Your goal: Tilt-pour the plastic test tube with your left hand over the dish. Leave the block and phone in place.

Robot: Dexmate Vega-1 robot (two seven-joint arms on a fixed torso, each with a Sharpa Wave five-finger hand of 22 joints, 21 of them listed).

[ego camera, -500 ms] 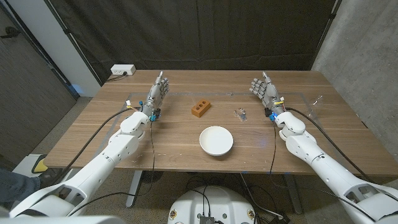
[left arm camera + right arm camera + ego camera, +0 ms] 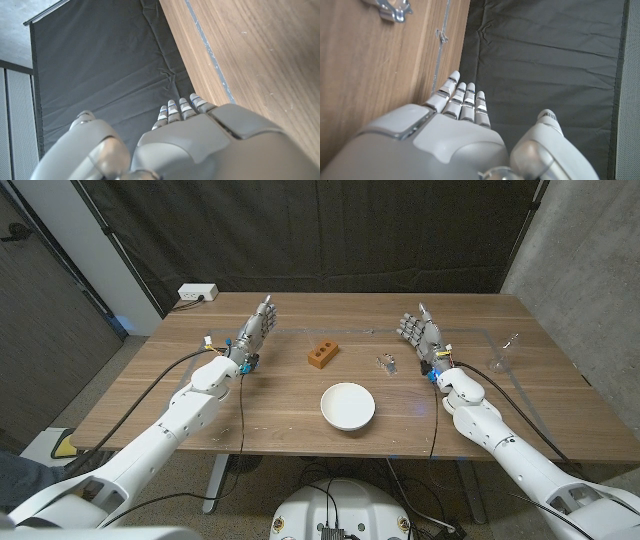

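A small clear plastic tube (image 2: pixel 386 362) lies on the table right of centre, between the brown block (image 2: pixel 322 353) and my right hand (image 2: pixel 421 332). The white dish (image 2: pixel 348 405) sits nearer the front edge, below both. My left hand (image 2: pixel 256 327) is raised at the far left of the table, fingers straight and apart, holding nothing, well left of the block. My right hand is also raised with fingers extended and holds nothing. Each wrist view looks along the back of its own hand, the left hand (image 2: pixel 200 145) and the right hand (image 2: pixel 445 140), fingers extended over the wood.
A clear glass item (image 2: pixel 501 356) stands near the right edge of the table. A white power strip (image 2: pixel 198 293) lies at the far left corner. A small shiny object (image 2: pixel 390 9) lies on the wood by a tape line. Black curtain hangs behind the table (image 2: pixel 290 425).
My left hand has shifted slightly to the right. My right hand and forearm have moved a little inward, toward the tube. The block, dish and tube have not moved.
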